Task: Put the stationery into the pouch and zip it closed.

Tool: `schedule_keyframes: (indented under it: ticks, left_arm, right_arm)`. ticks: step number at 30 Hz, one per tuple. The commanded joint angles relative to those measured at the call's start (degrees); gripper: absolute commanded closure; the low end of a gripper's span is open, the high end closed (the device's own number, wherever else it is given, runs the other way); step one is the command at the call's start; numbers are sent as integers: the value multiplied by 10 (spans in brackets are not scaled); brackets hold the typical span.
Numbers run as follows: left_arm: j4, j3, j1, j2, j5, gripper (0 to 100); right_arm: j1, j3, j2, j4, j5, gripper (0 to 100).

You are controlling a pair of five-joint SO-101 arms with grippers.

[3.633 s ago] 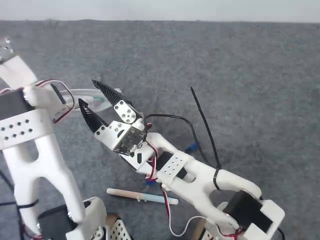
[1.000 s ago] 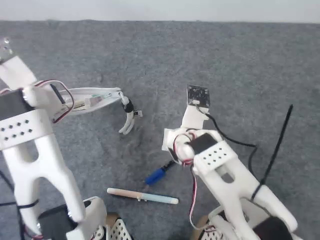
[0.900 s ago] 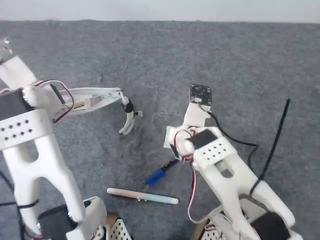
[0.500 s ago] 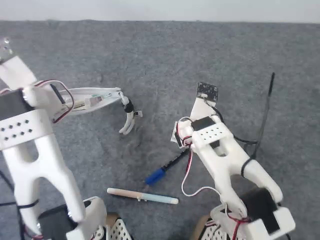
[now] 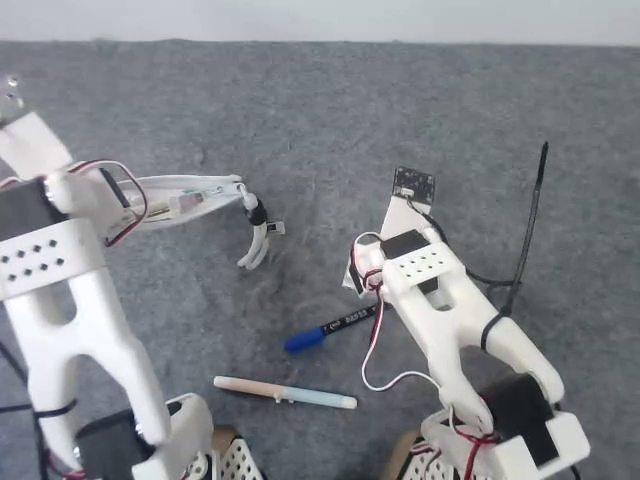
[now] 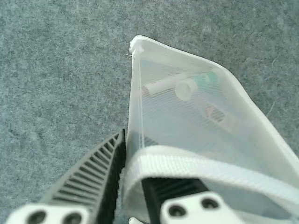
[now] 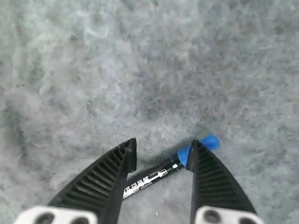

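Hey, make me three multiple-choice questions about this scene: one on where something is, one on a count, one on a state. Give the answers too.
1. Where is the blue-capped pen?
A. inside the mesh pouch
B. on the carpet, between the right gripper's fingers
C. lying across the pastel pen

2. How many pens lie loose on the carpet?
A. one
B. two
C. four

3. What is the left gripper doing?
A. open
B. shut on a pen
C. shut on the mesh pouch

Answers:
1 B: the right wrist view shows the open fingers either side of it.
2 B: only the blue-capped pen and the pastel pen lie there.
3 C: its fingers clamp the pouch's edge.
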Motion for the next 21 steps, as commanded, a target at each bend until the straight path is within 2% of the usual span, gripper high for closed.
schedule_keyframes:
  ticks: [1,6,13,21]
  left_arm:
    - [-12,-6,-3,-3,5,989]
    - [-12,-6,-3,-3,5,989]
    - [-12,-6,-3,-3,5,989]
    - [-12,-6,-3,-3,4,989]
  right_arm:
    - [8,-61,-25,59,-4,821]
    - [8,-76,-22,104,-5,821]
    - [15,-85,81,52,-5,821]
    - [53,-130,145,51,-4,822]
